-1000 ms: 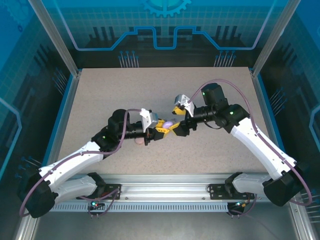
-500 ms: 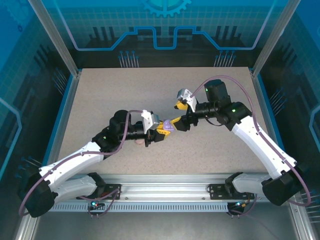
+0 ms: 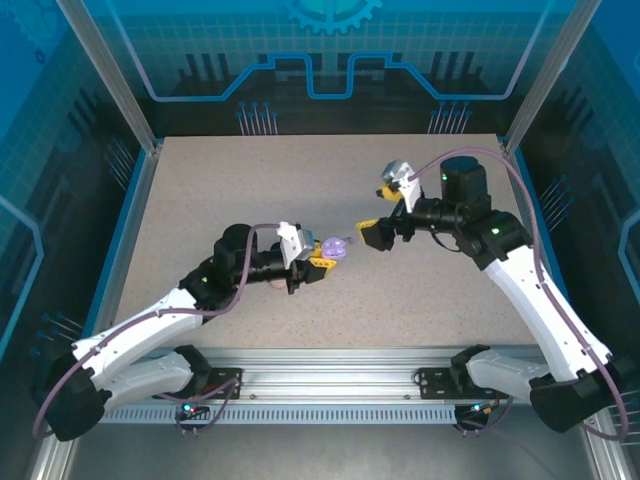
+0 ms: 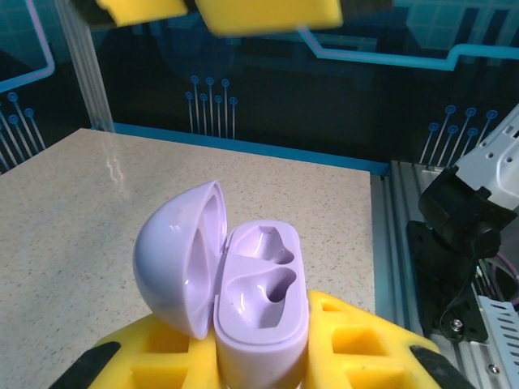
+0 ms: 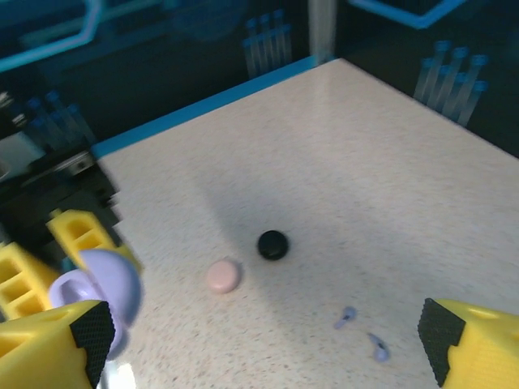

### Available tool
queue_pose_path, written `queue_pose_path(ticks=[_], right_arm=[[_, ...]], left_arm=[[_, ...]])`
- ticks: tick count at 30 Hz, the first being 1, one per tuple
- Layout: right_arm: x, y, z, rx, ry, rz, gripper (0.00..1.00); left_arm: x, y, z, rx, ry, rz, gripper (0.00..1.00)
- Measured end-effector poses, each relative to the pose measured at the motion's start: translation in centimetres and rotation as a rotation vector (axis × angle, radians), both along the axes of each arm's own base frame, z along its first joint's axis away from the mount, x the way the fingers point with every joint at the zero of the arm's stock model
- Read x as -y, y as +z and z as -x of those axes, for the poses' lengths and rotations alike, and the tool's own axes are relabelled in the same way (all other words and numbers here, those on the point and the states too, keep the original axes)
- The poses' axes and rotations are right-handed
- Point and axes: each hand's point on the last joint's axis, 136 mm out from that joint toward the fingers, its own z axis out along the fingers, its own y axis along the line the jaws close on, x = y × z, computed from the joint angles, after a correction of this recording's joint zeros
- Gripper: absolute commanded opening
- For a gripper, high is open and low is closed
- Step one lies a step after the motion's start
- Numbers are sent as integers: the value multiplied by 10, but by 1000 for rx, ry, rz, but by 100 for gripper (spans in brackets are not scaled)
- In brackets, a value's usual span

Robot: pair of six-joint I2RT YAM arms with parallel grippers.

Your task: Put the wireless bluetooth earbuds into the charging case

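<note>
I have the left end effector (image 3: 322, 256) clamped on the lilac charging case (image 4: 258, 304). Its yellow fingers (image 4: 357, 344) grip the base from either side and hold it up above the counter (image 3: 200, 190). The case is hinged open. Through the left wrist camera the domed lid leans to the left of the base, and I can see right down into both moulded sockets. From the top camera, the right end effector (image 3: 372, 232) hangs near the case, to its right and a little farther back. It is clear of the case, with its fingers spread wide. Through the right wrist camera the case sits at the lower left edge, and everything else lies on the counter to its right. A pink round case (image 5: 223, 275) comes first. A black round case (image 5: 272, 244) lies just beyond it, close but not touching. The two lilac earbuds (image 5: 347, 316) lie farther from the lilac charging case than either round case. They are loose on the counter, near each other but apart. They are too small and blurred for me to tell which way their stems point.
</note>
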Motion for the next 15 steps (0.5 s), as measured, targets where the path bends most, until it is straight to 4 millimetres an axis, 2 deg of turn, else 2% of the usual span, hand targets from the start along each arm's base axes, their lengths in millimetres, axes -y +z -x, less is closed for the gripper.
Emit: queue_pose_path(ticks=[2,5,9,15], right_arm=[[11,2,-10,-20,-101,-16,100],[25,-13,-25,-102,-245,-34,100],[40,-53,-46,-254,-389,-11,96],[43,-119,-68,-480,-509,94,91]], left_arm=[[-4,-3,-1,8,22,-4,15],[-8,-5,-2,22,46,-13,15],[-11,-4,-4,35,67,-15,15],[-17,1,-2,51,89,-10,15]])
